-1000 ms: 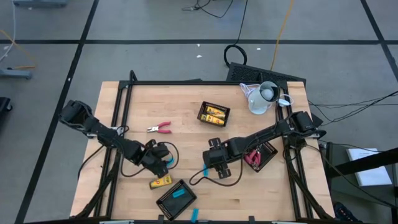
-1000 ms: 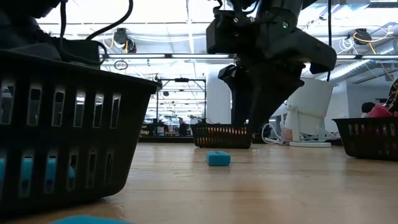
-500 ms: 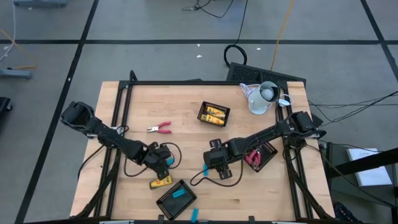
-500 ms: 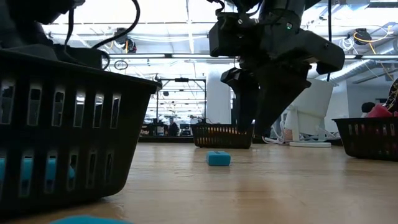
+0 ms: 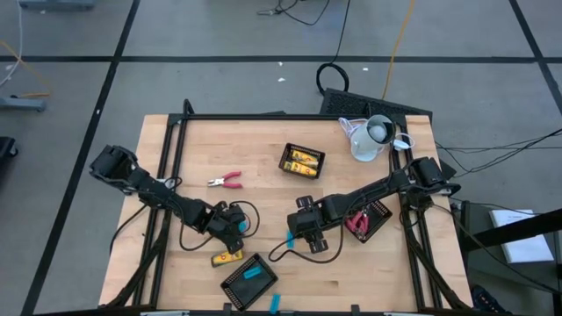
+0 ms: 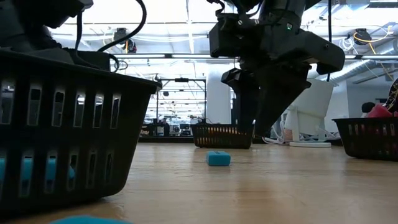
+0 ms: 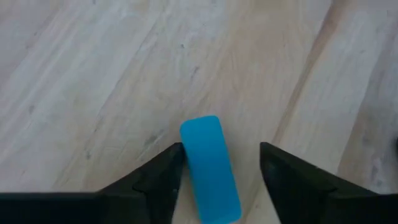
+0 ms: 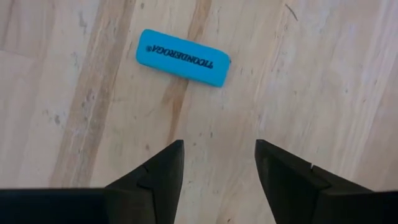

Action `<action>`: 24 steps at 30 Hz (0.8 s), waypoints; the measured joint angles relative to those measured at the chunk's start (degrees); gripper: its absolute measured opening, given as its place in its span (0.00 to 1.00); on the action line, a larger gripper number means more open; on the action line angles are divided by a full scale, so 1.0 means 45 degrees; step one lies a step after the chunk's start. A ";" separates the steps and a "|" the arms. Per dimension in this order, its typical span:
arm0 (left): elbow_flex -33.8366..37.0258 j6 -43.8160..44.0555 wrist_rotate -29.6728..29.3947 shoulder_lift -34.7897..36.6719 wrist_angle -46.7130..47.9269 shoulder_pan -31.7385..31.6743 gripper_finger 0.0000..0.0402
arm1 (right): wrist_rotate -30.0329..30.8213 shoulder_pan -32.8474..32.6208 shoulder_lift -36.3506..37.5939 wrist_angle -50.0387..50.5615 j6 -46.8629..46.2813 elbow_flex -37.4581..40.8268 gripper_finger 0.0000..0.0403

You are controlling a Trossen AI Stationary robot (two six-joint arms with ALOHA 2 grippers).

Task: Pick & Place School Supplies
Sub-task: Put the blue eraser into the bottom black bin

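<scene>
While a bright-blue eraser (image 8: 183,57) is lying flat on the bare wooden table (image 5: 255,158) at lower centre of the overhead frame, the right gripper (image 8: 217,168) is hovering above it, fingers spread with nothing between them. To its left, the left gripper (image 7: 219,168) is poised with parted fingers straddling a second blue eraser (image 7: 210,168), one finger touching it. A yellow-and-black block (image 5: 226,258) is lying just below that gripper, beside a black mesh tray (image 5: 248,281) containing another blue piece. Red-handled pliers (image 5: 226,181) are resting left of centre. A white lamp (image 5: 367,139) is standing at the upper right. Ceiling lights are glowing across the open workshop beyond.
</scene>
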State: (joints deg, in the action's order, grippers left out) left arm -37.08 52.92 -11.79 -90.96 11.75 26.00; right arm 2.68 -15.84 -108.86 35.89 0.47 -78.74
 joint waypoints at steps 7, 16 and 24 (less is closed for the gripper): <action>0.0010 0.0304 -0.0398 -0.0097 0.0321 0.0077 0.27 | 0.0000 -0.0005 0.0000 0.0110 -0.0280 0.0000 0.46; 0.0029 -0.0662 -0.0380 0.0155 0.0321 0.0082 0.10 | 0.0019 -0.0005 0.0000 0.0159 -0.0294 0.0000 0.46; -0.0848 -0.1324 -0.0526 0.0776 0.1754 0.0094 0.01 | 0.0035 -0.0005 0.0000 0.0138 -0.0296 0.0000 0.46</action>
State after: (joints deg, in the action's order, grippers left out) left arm -40.90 46.96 -14.16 -87.47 19.64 26.43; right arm 2.83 -15.86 -108.86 36.52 -0.86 -78.74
